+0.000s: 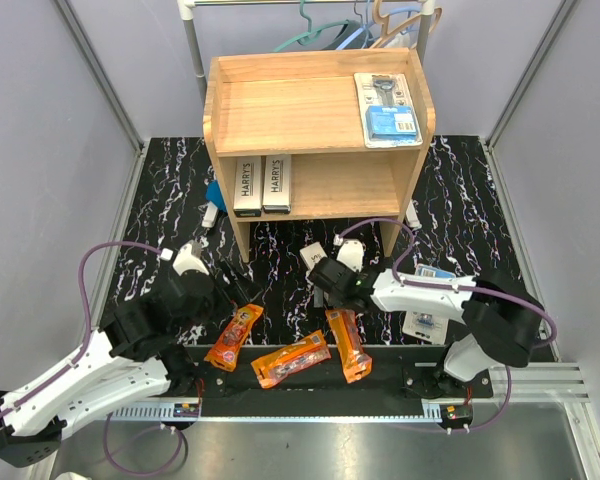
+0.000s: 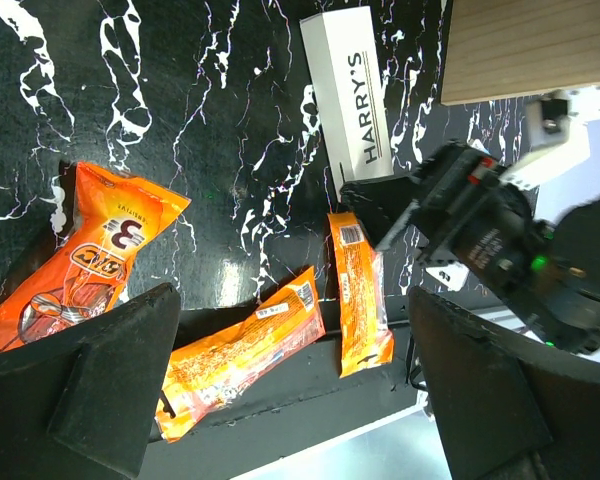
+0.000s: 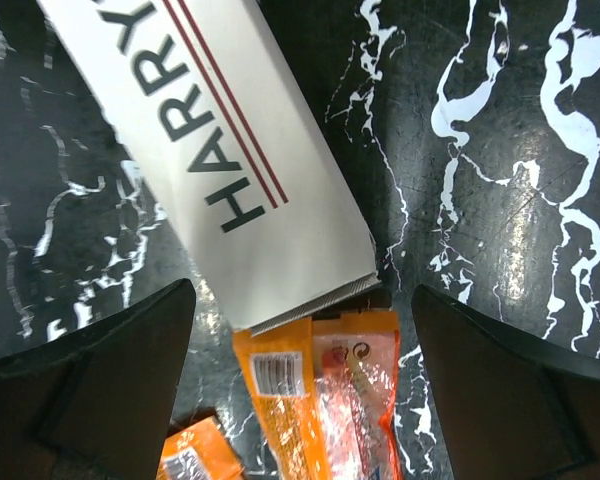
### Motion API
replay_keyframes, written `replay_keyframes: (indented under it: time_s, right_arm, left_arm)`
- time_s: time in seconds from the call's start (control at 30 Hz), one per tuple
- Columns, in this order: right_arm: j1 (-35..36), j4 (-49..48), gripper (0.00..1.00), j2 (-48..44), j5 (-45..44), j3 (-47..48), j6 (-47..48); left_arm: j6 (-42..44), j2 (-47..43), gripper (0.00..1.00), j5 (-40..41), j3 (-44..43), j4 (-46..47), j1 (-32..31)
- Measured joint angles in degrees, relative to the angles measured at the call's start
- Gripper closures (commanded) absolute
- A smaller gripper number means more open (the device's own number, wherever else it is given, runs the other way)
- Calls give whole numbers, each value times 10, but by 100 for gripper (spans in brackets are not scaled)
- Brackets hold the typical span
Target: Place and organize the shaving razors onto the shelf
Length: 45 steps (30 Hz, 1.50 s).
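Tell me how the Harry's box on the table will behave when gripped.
The HARRY'S box looks like stiff cardboard with crisp edges, so it should probably keep shape when pinched. Its flat faces suggest sliding, not rolling. The orange packet at its end may get nudged.

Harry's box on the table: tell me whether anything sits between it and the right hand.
Nothing visible does. The right hand hangs open over the end of the Harry's box. An orange packet lies at that end, not on top of it.

black marbled table [image 1: 155, 210] carries shelf [image 1: 280, 105], orange packets [image 1: 291, 360], box [image 2: 352, 95].
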<state>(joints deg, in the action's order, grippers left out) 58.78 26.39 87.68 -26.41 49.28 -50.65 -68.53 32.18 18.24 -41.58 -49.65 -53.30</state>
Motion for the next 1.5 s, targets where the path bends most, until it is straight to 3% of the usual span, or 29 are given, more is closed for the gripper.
replay_keyframes:
  time_s: [0.63, 0.73, 0.9, 1.2, 1.5]
  right_arm:
    - [-19, -74, 2, 40, -11, 0, 14]
    - [-21, -86, 20, 49, -10, 0, 17]
    - [-21, -99, 41, 57, -4, -2, 23]
    - [-22, -122, 49, 46, 4, -19, 24]
    - [-22, -102, 52, -26, 25, -40, 32]
  left_arm:
    - [6, -7, 1, -5, 0, 0, 0]
    - [8, -7, 1, -5, 0, 0, 0]
    - [10, -7, 1, -5, 0, -2, 0]
    - [11, -7, 1, -5, 0, -4, 0]
    - [12, -7, 1, -5, 0, -4, 0]
